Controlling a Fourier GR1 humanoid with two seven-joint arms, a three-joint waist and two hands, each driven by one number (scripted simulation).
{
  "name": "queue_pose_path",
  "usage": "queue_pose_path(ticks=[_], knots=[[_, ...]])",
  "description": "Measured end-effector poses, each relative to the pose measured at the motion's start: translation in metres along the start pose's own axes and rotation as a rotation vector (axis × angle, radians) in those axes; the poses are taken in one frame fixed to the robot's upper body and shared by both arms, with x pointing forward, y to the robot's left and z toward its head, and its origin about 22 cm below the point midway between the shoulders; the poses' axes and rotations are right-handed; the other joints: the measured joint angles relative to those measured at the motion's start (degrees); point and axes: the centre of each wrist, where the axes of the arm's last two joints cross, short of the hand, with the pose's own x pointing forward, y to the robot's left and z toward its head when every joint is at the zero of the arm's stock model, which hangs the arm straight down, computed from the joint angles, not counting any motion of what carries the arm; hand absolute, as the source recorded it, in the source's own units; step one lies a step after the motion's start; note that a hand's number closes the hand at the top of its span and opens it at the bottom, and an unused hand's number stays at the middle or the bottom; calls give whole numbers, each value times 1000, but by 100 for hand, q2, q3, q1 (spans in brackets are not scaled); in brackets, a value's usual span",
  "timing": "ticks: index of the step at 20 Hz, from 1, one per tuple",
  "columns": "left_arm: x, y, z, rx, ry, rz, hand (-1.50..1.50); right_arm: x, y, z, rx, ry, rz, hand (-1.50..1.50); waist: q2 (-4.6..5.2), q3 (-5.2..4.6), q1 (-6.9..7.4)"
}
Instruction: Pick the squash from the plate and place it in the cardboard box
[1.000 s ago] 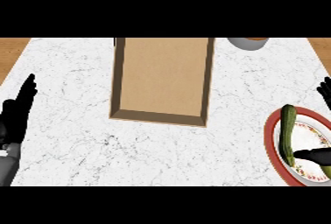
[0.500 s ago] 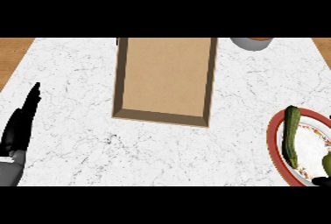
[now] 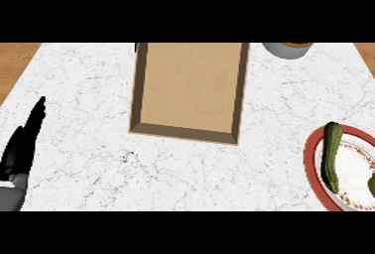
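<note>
A long dark green squash [image 3: 332,156] lies lengthwise on the left part of a red-rimmed plate [image 3: 310,163] at the counter's right edge. The open cardboard box [image 3: 139,94] sits at the top centre and nothing shows inside it. My left hand [image 3: 22,144] rests at the far left edge, fingers straight and pointing up, well away from both. My right hand is out of view past the right border.
A grey round pot [image 3: 287,49] stands at the top right, just right of the box. White marble counter stretches between box and plate. Wooden floor [image 3: 13,62] shows past the counter's left and right upper corners.
My right hand has pulled back off the plate past the right border, leaving the squash lying where it was. The left hand has shifted slightly and straightened upward.
</note>
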Motion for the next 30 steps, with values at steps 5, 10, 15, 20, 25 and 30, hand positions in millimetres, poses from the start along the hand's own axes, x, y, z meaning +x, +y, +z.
queue_pose_path(ticks=[5, 10, 15, 20, 25, 30], knots=[[0, -1, -4, 4, 2, 1, 0, 3, -8, -25, 177, 27, 128, -150, -13, -30, -25], [8, -3, -3, 11, 17, -4, 0, 10, -6, -51, 304, 50, 182, -150, -34, -35, -88], [2, 0, -2, 16, 17, -7, 0, 7, 5, -69, 360, 77, 222, -150, -39, -44, -110], [0, 1, -5, 24, 17, -6, 0, 6, 20, -85, 375, 83, 240, -150, -41, -38, -132], [0, 0, -4, 16, 21, -6, 0, 6, 24, -88, 396, 87, 250, -150, -46, -38, -145], [-1, 5, 1, 21, 24, -4, 0, 11, 30, -89, 402, 60, 222, -150, -48, -29, -160]])
